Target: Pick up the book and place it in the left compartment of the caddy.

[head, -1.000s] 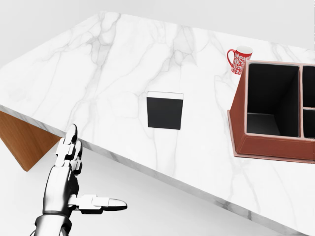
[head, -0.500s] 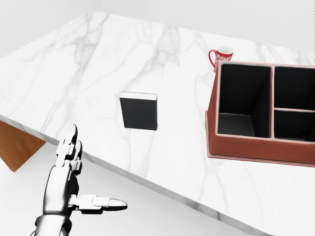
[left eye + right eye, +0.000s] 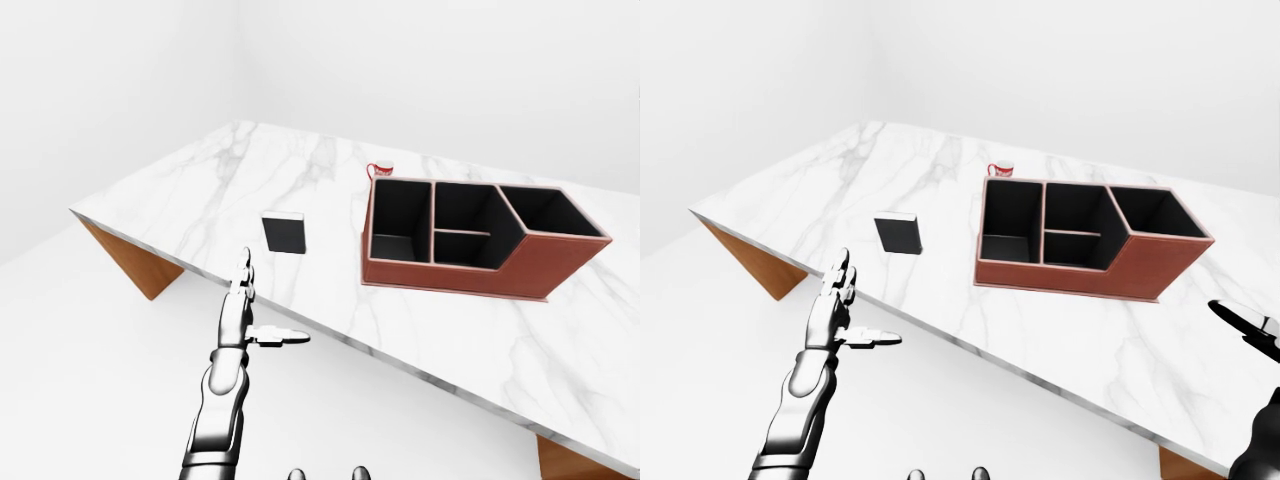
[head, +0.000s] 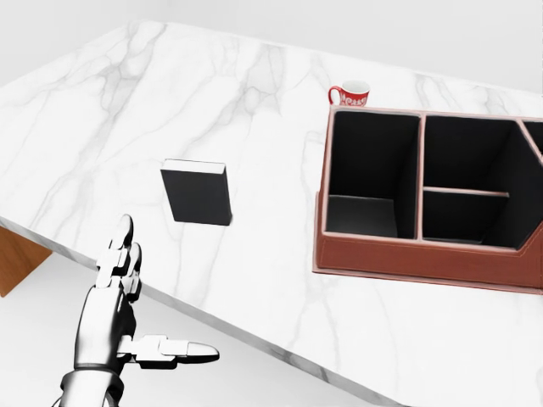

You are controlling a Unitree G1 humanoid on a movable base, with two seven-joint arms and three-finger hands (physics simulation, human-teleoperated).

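presently the book (image 4: 198, 193) is found lying flat on the white marble tabletop (image 4: 102, 110), untouched, well apart from the brown caddy (image 4: 407, 254) at the head view's right. a red mug (image 4: 349, 93) is seen just beside the caddy's upper edge. the left hand (image 4: 119, 292) is held off the tabletop's near edge, below the book, fingers together, thumb out sideways and nothing grasped. the right hand (image 3: 1245, 325) is only glimpsed at the right-eye view's edge; its fingers appear extended and nothing is held. the pick is judged not yet begun. risks are noted: a flat book offers little for the fingers to get under and may be pushed along the smooth marble rather than lifted; it may also be dropped into the wrong compartment, since the left one (image 4: 369, 174) is adjoined by smaller cells.
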